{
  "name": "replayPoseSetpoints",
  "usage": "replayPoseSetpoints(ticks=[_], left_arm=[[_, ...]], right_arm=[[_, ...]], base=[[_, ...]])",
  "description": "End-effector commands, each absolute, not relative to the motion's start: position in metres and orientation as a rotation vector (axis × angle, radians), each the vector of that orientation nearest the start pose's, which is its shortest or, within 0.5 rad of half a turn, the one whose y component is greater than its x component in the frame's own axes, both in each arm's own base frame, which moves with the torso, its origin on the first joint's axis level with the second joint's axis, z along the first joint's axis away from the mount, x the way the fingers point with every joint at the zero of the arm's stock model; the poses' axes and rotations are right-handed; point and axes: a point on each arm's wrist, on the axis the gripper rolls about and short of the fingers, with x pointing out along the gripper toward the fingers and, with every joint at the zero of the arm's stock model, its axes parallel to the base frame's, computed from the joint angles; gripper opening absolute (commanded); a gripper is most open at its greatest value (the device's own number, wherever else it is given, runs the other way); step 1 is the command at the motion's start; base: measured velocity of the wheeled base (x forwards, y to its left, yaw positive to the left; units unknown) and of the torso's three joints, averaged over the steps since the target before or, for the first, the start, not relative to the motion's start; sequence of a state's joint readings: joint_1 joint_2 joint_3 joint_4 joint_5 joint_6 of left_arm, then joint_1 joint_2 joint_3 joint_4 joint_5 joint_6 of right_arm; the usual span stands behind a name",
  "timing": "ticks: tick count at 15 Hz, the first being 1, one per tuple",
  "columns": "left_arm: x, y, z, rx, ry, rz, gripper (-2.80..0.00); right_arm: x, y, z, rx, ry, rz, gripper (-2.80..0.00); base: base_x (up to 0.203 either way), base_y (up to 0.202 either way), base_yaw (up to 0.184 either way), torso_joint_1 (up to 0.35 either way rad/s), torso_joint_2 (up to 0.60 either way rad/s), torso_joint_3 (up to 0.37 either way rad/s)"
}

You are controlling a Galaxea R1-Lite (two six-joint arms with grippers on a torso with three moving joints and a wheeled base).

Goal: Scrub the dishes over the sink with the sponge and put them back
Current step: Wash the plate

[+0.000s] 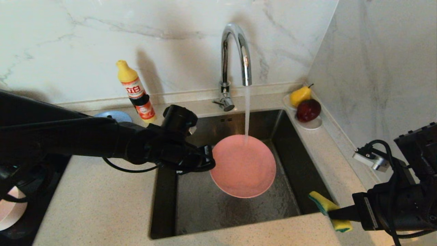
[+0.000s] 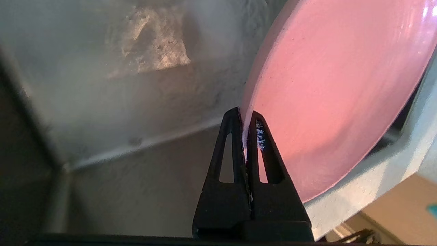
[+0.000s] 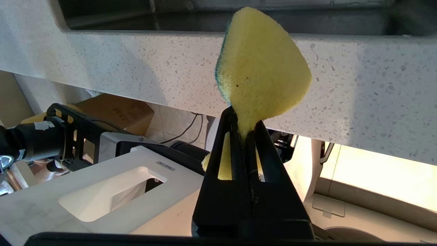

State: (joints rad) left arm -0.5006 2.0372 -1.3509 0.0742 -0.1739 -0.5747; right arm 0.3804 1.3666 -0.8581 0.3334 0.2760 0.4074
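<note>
- I see a pale speckled stone countertop [image 1: 102, 201] set into a corner of white veined marble walls [image 1: 102, 34].
- The square brushed steel sink [image 1: 205, 205] sits in that counter, and water runs from the tall chrome gooseneck faucet [image 1: 235, 51].
- By the back wall stand a yellow-capped detergent bottle [image 1: 136, 92] and, just beside it, a grey-blue plate [image 1: 114, 116] lying on the counter.
- In the far right corner a small white dish [image 1: 312, 124] carries a yellow pear [image 1: 299, 95] and a dark red apple [image 1: 308, 110].
- My left gripper [image 1: 208, 157] pinches the rim of the round matte pink plate [image 1: 243, 166], held tilted over the basin with the stream landing near its far edge.
- My right gripper [image 1: 336, 213] is clamped on the bent yellow sponge with a green scouring side [image 1: 324, 204], near the sink's front right corner.
</note>
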Motion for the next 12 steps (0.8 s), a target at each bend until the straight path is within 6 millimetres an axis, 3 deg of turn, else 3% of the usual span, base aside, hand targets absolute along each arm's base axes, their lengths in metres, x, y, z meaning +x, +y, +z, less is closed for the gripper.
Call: replayPoseSetpoints(ticks=[1, 6, 12], left_arm=[[0.356, -0.201, 0.133, -0.402, 0.934, -0.397, -2.8], [0.358, -0.213, 0.136, -0.409, 0.928, -0.417, -2.8], [0.324, -0.187, 0.165, -0.284, 0.841, -0.244, -2.8]], right_arm=[[0.178, 0.078, 0.198, 0.327, 0.972, 0.434, -2.8], [0.176, 0.076, 0.199, 0.329, 0.964, 0.433, -2.8], [0.169, 0.087, 0.209, 0.302, 0.935, 0.508, -2.8]], base=[[0.0, 0.0, 0.0, 0.0, 0.0, 0.0], [0.0, 0.0, 0.0, 0.0, 0.0, 0.0], [0.0, 0.0, 0.0, 0.0, 0.0, 0.0]])
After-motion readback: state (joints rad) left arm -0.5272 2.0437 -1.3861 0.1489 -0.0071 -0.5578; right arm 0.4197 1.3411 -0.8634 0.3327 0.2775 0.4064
